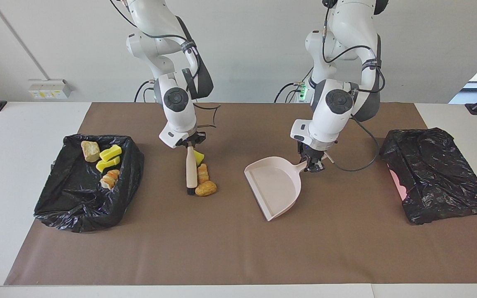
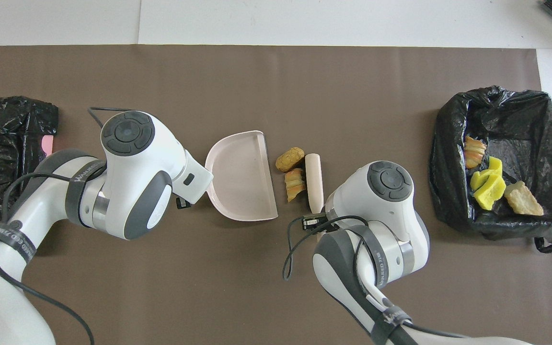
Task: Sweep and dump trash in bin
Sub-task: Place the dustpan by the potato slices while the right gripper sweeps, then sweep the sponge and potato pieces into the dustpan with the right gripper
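My right gripper [image 1: 190, 144] is shut on the beige-handled brush [image 1: 190, 169], bristles down on the brown mat. Three trash pieces lie beside the brush toward the dustpan: a yellow sponge scrap [image 1: 198, 157], a striped pastry lump [image 1: 202, 173] and a golden bread lump [image 1: 205, 188]. The two bread pieces show in the overhead view [image 2: 290, 158]. My left gripper [image 1: 314, 163] is shut on the handle of the pale pink dustpan [image 1: 275, 186], which rests empty on the mat, its mouth toward the trash. The bin [image 1: 68, 198], lined with a black bag, holds several trash pieces [image 1: 109, 158].
A second black bag [image 1: 437, 174] over a pink thing lies at the left arm's end of the mat. The bin stands at the right arm's end. The brown mat [image 1: 238, 248] covers the table's middle, with white table edges around it.
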`<state>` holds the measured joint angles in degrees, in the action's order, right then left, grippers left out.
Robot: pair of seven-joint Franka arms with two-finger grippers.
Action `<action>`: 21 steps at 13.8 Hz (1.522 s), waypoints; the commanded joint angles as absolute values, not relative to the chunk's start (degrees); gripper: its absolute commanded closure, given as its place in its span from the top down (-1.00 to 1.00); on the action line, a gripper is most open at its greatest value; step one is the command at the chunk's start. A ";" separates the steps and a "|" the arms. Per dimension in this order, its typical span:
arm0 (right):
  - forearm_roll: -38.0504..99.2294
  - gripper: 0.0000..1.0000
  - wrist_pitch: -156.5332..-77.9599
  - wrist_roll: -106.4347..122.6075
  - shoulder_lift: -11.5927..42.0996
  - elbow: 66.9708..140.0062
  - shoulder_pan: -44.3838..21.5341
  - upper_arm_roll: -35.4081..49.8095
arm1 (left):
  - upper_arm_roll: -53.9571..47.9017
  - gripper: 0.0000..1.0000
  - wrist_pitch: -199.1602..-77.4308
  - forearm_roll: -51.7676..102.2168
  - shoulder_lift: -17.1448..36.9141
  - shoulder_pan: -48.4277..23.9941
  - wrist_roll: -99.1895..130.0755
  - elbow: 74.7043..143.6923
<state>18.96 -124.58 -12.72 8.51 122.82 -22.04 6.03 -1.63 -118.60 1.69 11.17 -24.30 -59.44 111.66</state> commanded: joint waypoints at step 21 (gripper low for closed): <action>3.77 -1.00 -104.74 -23.03 -4.76 133.85 -15.54 5.71 | -1.05 -1.00 -125.42 0.09 6.15 -23.03 -60.91 121.55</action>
